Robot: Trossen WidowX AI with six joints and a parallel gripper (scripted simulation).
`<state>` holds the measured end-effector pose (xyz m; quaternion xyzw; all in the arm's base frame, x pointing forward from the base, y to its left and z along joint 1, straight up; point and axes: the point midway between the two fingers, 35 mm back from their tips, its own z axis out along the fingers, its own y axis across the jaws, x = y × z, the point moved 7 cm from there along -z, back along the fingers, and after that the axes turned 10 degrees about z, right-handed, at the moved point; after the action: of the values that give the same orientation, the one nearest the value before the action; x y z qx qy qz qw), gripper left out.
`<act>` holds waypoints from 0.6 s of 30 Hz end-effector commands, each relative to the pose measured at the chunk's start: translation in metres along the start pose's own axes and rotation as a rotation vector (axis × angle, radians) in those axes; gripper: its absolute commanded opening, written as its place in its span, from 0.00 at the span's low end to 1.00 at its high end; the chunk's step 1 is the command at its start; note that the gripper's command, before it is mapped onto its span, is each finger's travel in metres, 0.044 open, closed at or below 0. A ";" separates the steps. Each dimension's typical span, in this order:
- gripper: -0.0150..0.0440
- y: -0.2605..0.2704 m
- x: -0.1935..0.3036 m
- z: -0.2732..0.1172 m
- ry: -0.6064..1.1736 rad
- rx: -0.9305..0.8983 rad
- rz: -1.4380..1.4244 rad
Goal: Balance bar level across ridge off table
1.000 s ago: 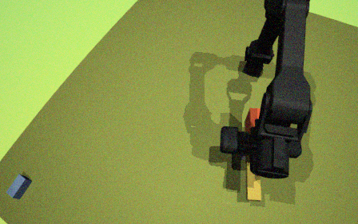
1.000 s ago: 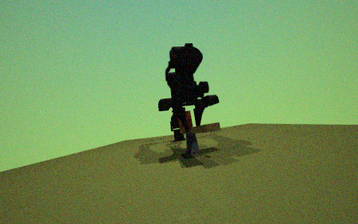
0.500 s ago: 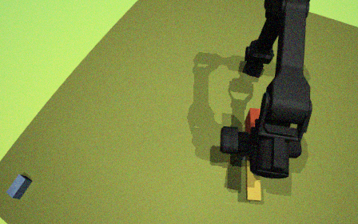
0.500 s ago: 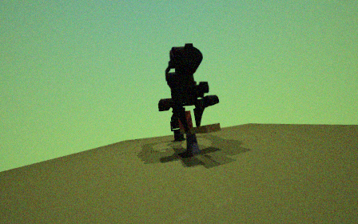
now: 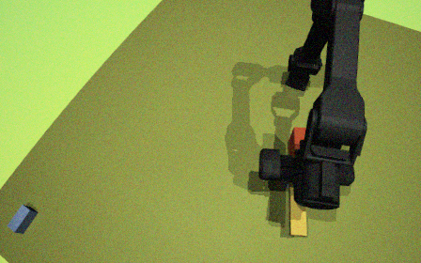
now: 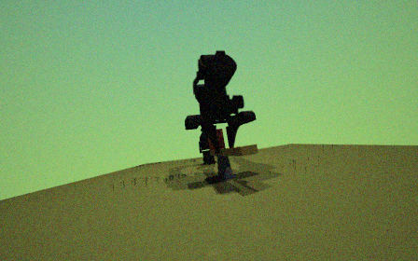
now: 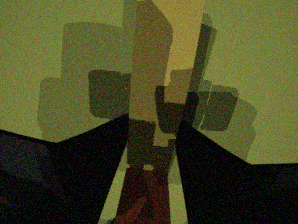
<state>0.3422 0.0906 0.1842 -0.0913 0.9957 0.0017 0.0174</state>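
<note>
1. Got a long, straight-edged bar (image 5: 298, 223) (image 6: 243, 150) (image 7: 185, 30) here, flat-faced and matte yellow, looking browner in shade, with a boxy red part (image 5: 299, 136) (image 6: 219, 139) (image 7: 147, 192) toward the other end.
2. Held up off the table (image 5: 155, 141) (image 6: 140, 214) (image 7: 30, 100), above a narrow grey-blue ridge (image 6: 225, 168) flaring toward its foot. Can't tell about contact with the ridge, or about dead level.
3. Gripping the bar between partly open black fingers, so no letting go at the gripper (image 5: 307, 174) (image 6: 223, 148) (image 7: 153, 123) yet.
4. Also see a small slate-blue block (image 5: 23, 219), well apart from the bar, near a table corner.
5. Looks olive and grainy across the tabletop, with overlapping blocky shadows.
6. Fades from teal to lime behind in the exterior view, pretty plain and murky.
</note>
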 end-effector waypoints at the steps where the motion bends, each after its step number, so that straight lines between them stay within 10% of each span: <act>1: 0.25 0.000 0.000 0.004 0.005 -0.002 0.001; 18: 0.25 0.000 0.000 0.005 0.005 -0.002 0.001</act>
<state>0.3424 0.0907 0.1834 -0.0913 0.9957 0.0018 0.0183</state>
